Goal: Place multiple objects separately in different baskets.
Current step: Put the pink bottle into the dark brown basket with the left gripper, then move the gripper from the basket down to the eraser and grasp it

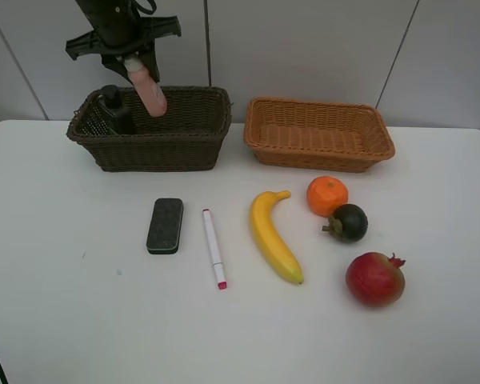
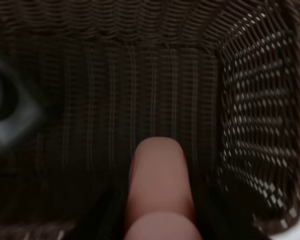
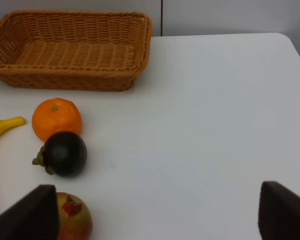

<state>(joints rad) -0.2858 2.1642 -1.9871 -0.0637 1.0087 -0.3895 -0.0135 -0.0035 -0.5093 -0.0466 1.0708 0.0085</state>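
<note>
The dark brown wicker basket (image 1: 156, 148), upper left of the high view, is seen with the black bottle (image 1: 114, 110) stood at its left end. The small pink bottle (image 1: 150, 90), pretty plain matte pink with a rounded end, is held tilted by the left gripper (image 1: 132, 60), lower end down in that basket. The light orange-brown basket (image 1: 320, 152) is set upper right. The right gripper (image 3: 157, 215) is spread wide, nothing gripped. The black eraser block (image 1: 165, 226), white-pink marker (image 1: 214, 248), banana (image 1: 274, 236), orange (image 1: 327, 195), mangosteen (image 1: 348, 222) and pomegranate (image 1: 374, 278) are laid out on the white table (image 1: 64, 320).
</note>
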